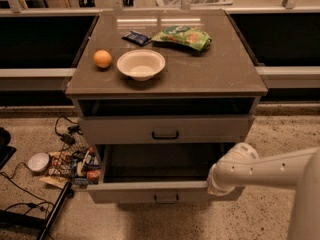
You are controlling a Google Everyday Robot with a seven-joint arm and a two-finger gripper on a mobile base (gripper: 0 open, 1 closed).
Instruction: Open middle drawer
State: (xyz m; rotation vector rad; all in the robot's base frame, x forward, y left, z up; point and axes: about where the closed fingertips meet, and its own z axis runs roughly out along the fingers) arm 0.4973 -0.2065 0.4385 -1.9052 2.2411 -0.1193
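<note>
The middle drawer (150, 191) is pulled out toward me, and its wide grey tray (160, 163) is open and dark inside. Its low front carries a small black bar handle (166, 198). My gripper (216, 185) is at the right end of that front, at its top edge, with the white arm (270, 170) reaching in from the right. The wrist hides the gripper's tip. The taller-fronted drawer (165, 129) above sits further back. The lowest drawer is hidden under the middle one.
On the cabinet top (225, 74) lie an orange (102, 58), a white bowl (141, 64), a green bag (182, 36) and a dark packet (136, 38). Cables, a small round white object (38, 161) and clutter (75, 164) lie on the floor at the left.
</note>
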